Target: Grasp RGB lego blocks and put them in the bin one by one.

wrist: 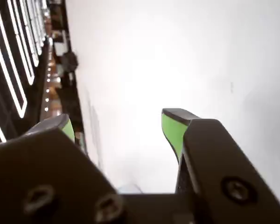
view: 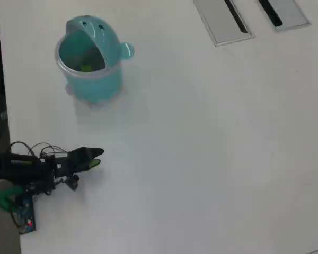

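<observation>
One yellowish green block (view: 86,67) lies inside the bin (view: 90,84), well apart from the released, empty claw (view: 97,157).

In the overhead view the bin (view: 90,58) stands above the fingers (view: 95,153), apart; a block (view: 86,67) lies in it; two panels (view: 222,20) lie far up-right.

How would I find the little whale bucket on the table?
In the overhead view, look at the white table, upper left. The bin stands there, round and light teal. Unlike the flat grey panels at the top, it has a domed hood with two dark dots.
</observation>
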